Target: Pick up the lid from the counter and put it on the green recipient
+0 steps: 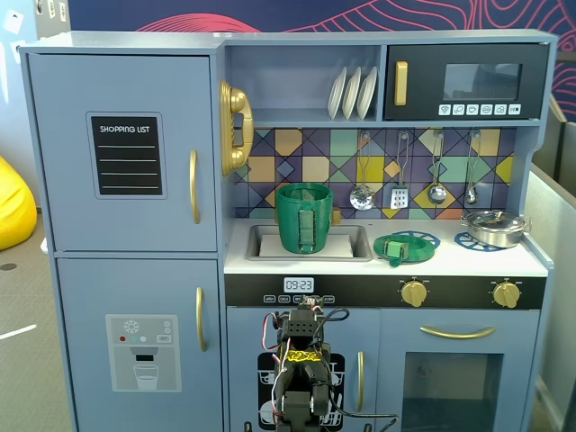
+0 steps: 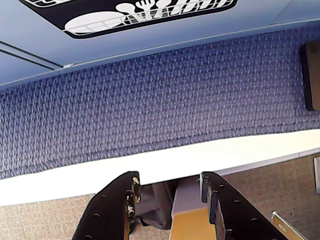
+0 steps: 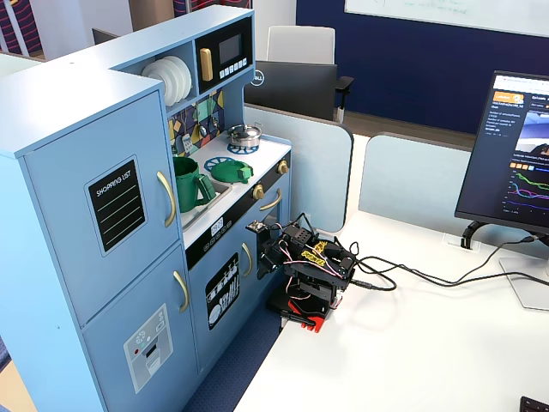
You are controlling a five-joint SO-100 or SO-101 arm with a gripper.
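Blue toy kitchen [image 1: 135, 234], largest element, with fridge doors at the left of a fixed view and a white counter [image 1: 531, 262] to the right. Desk surface [image 3: 412, 343] supporting the folded robot arm [image 3: 309, 270], placed just in front of the lower cabinet door. Steel sink [image 1: 261, 243] recessed in the counter, holding the green recipient [image 1: 304, 217] upright, strap handle facing the camera. Silver metal pot [image 1: 494, 227] at the far right of the counter, resting on a blue burner ring [image 1: 470, 240]. The lid [image 1: 393, 247] lying flat on the counter over the nearer blue ring [image 1: 423, 238], just right of the sink, light green tab toward the front edge; also visible beside the recipient in another fixed view [image 3: 232, 172]. Gripper [image 2: 167, 187] seen in the wrist view pointing down at purple carpet [image 2: 150, 110], jaws spread apart, nothing between them, well below the counter.
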